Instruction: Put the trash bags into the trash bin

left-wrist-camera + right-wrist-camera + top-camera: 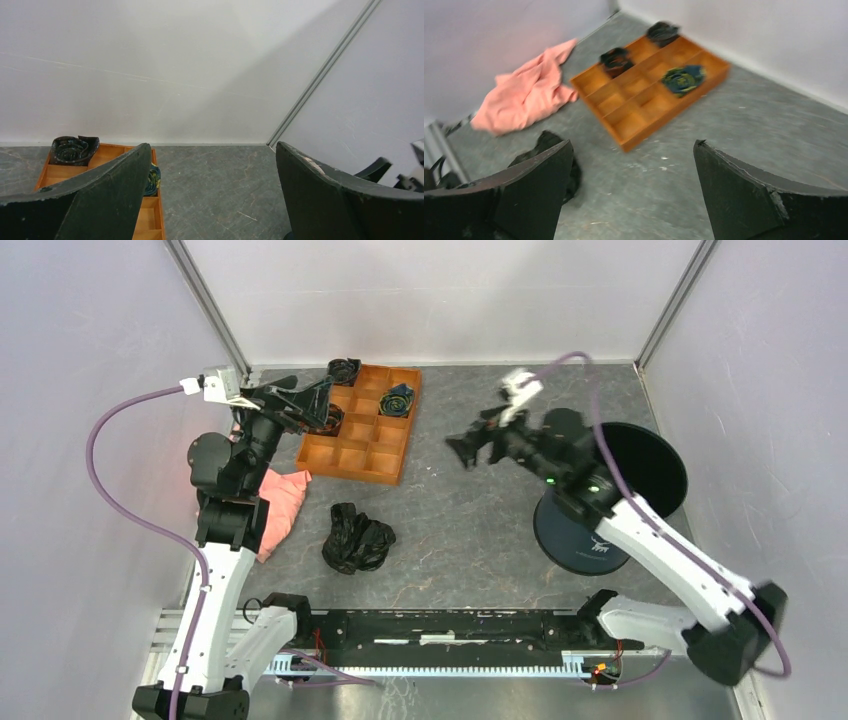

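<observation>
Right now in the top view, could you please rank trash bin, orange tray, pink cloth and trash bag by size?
1. trash bin
2. orange tray
3. pink cloth and trash bag look alike; the left arm hides part of the cloth.

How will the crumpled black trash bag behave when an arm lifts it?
Probably floppy: the trash bag lies in a crumpled, wrinkled heap, so it should sag and unfurl when lifted. Its glossy, thin-looking film suggests it is light and rather slippery.

The glossy black trash bag (357,538) lay crumpled in a heap. The navy trash bin (572,536) sat well apart, to its right.
</observation>
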{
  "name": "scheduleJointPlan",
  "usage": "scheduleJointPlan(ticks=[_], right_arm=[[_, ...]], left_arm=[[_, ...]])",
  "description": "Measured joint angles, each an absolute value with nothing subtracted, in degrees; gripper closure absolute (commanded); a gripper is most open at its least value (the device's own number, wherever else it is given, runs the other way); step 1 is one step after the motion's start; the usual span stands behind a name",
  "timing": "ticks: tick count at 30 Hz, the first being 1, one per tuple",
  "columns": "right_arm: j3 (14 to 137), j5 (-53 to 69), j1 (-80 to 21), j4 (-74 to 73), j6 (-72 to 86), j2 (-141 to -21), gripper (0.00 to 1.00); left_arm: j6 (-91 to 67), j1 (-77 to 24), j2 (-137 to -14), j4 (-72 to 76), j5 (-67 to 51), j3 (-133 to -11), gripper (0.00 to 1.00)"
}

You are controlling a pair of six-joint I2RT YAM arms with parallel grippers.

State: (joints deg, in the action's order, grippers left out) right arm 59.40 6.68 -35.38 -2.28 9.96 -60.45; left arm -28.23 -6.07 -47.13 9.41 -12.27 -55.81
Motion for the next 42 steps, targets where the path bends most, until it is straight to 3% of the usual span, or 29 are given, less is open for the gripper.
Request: scheduleJointPlan(ticks=[8,13,17,22,30,36,38,42], right_arm=[[64.9,-0.75,-58.33,-4.19,6.2,-81.01,0.02],[64.9,-4.03,-69.14,-3.51,2.31,-93.8,0.12],[64.93,-8.45,-75.48,-2.7,-3.64,-100.62,0.14],[63.66,-14.61,-79.99,4.08,-12.75,-103.02,0.05],[57.82,-20.1,-84.03,18.15,-30.72,-103.04,0.05],[60.01,-19.46,-84.53,24.38,-38.11,-107.48,0.06],[60.6,-19.66,-84.53,26.44,-39.42,-109.43,0.11],[62.76,-23.14,-84.53,29.45,-40.75,-114.26,0.31]], left_arm=[[-26.87,-5.48,-46.17,9.61,-10.66,-55.81,0.0],[-26.85,-4.67,-45.63,9.58,-9.23,-55.81,0.0],[-26.85,-4.36,-45.65,9.54,-9.13,-55.81,0.0],[-26.85,-4.19,-45.76,9.56,-9.15,-55.81,0.0],[-26.87,-3.11,-46.13,9.54,-9.39,-55.81,0.0],[-26.87,-2.68,-46.33,9.56,-9.69,-55.81,0.0],[-26.87,-2.59,-46.52,9.56,-9.74,-55.81,0.0],[-26.89,-2.44,-46.83,9.54,-10.33,-55.81,0.0]])
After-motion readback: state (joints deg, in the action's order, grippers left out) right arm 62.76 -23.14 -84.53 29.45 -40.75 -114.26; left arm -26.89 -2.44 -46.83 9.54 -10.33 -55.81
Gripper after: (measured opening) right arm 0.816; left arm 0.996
